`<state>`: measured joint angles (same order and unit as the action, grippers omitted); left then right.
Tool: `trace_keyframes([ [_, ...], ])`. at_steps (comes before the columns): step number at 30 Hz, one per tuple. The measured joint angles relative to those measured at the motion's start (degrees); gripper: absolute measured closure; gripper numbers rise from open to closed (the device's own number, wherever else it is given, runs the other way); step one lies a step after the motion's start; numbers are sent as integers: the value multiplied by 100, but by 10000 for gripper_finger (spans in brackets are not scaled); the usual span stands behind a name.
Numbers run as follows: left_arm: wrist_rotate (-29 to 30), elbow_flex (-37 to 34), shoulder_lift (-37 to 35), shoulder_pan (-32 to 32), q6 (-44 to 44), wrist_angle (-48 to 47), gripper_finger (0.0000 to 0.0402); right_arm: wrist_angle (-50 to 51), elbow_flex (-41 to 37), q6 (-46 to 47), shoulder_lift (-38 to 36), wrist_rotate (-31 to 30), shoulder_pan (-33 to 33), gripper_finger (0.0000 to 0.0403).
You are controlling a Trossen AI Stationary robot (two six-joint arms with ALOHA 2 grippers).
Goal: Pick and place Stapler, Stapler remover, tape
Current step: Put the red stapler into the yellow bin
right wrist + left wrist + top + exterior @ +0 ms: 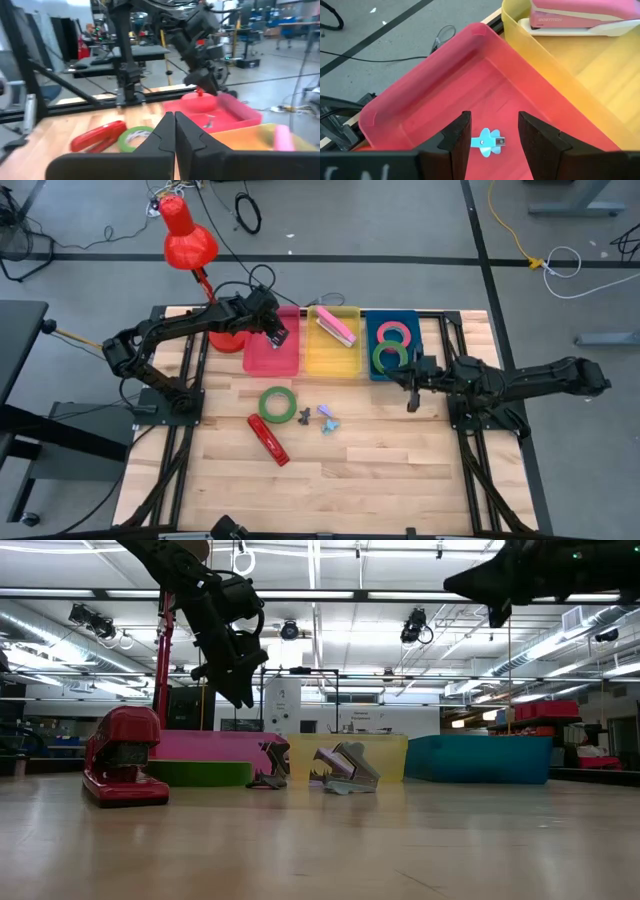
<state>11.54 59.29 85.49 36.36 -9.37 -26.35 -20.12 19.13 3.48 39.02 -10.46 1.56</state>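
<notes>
Left end effector (492, 145) hangs open over the pink bin (420, 95), blue staple remover (487, 142) lying inside. I'd lift straight up before swinging away. Right end effector (174, 131) is closed, empty.

My left wrist view cuts the pink stapler (580, 17) at its edge; my low view hides the bins' contents behind their walls (470, 758).

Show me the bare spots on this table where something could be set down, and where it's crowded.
Free: the wood near the front edge below the red stapler, and the strip right of the staple removers toward the right pincer. Crowded: the centre cluster round the green tape, and the back row of bins, pink bin to blue bin.
</notes>
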Motion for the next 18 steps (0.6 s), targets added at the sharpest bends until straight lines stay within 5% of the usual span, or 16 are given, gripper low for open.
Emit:
trace_keyframes([
  [10,-1,0,0,0,15,39,234,-2002,-1431,38,-234,101,583,403],
  [18,-34,0,0,0,15,39,234,-1953,-1804,-196,-744,-340,727,403],
])
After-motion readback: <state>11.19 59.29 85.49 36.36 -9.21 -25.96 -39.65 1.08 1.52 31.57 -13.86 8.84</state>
